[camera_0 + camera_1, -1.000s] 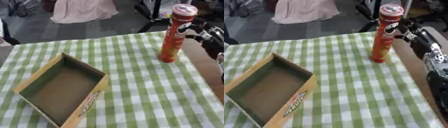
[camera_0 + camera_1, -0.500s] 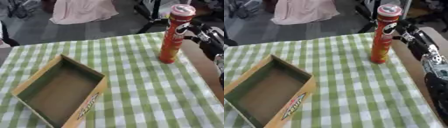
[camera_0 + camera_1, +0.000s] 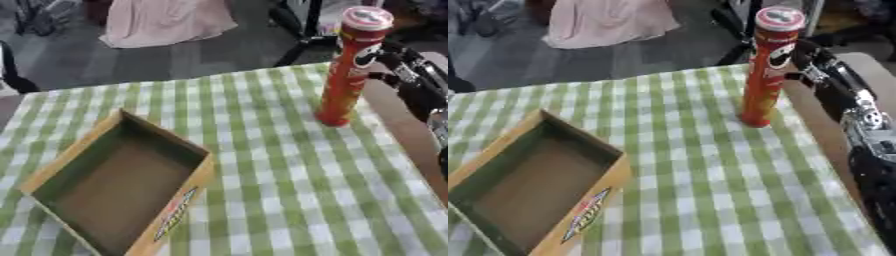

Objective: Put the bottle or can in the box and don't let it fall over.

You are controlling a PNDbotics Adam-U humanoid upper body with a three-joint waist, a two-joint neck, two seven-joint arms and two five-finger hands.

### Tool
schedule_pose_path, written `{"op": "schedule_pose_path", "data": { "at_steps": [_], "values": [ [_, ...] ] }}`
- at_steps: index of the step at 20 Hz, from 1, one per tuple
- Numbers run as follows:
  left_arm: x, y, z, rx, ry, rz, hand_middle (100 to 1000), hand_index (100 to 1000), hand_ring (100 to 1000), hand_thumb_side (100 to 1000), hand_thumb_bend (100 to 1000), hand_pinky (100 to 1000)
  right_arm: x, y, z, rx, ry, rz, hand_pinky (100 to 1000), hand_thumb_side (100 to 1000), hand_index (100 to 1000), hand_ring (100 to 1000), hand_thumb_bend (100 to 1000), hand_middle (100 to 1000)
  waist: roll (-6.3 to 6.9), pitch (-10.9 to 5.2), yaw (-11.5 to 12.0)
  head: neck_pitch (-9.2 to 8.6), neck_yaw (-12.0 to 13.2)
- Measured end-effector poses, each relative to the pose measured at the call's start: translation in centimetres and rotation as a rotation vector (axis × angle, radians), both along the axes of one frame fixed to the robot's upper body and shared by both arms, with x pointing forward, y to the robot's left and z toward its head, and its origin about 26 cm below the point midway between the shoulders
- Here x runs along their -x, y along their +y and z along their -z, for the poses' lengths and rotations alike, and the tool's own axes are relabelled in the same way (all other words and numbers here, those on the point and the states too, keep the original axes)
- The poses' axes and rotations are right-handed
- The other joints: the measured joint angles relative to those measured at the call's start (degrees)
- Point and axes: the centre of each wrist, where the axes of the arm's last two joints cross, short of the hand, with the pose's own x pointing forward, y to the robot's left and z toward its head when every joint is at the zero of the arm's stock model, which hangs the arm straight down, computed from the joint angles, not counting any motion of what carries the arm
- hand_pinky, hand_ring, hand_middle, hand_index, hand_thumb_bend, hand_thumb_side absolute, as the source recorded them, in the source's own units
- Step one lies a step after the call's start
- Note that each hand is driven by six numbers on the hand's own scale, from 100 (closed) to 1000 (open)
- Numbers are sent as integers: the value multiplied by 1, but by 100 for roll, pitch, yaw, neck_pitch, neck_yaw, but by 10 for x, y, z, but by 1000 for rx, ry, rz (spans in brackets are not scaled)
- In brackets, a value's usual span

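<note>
Left eye view: the head camera looks down on a tabletop (image 3: 289, 200) covered with a green-and-white checked cloth (image 3: 262, 165).
Can: a tall red tube can (image 3: 350, 65) with a red lid stands upright on the cloth near the far right edge of the tabletop.
Right robot hand: the black right robot hand (image 3: 808, 56) comes in from the right and sits against the upper part of the can; its fingers (image 3: 378, 52) reach out open at the side of the can, not closed round it.
Right arm: black with silver joints, it runs down the right edge of the right eye view, over the bare brown strip of tabletop beside the cloth.
Box: an open cardboard box (image 3: 122, 185), brown outside and dark green along the inner walls, lies on the cloth at the near left, well apart from the can; its opening faces up and nothing lies in it.
Box marking: a red-and-white printed logo runs along the near right wall.
Left robot hand: does not show in either view.
Background: a pink cloth (image 3: 162, 22) hangs over something on the dark floor beyond the tabletop.
</note>
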Motion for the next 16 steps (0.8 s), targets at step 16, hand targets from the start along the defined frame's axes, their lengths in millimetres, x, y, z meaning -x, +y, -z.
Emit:
{"op": "schedule_pose_path", "data": {
  "at_steps": [16],
  "values": [
    [-2, -3, -1, 8, -9, 4, 673, 766, 686, 866, 132, 1000, -4, 3, -13, -3, -37, 14, 807, 609, 962, 1000, 498, 1000, 25, 145, 31, -157, -47]
  ]
}}
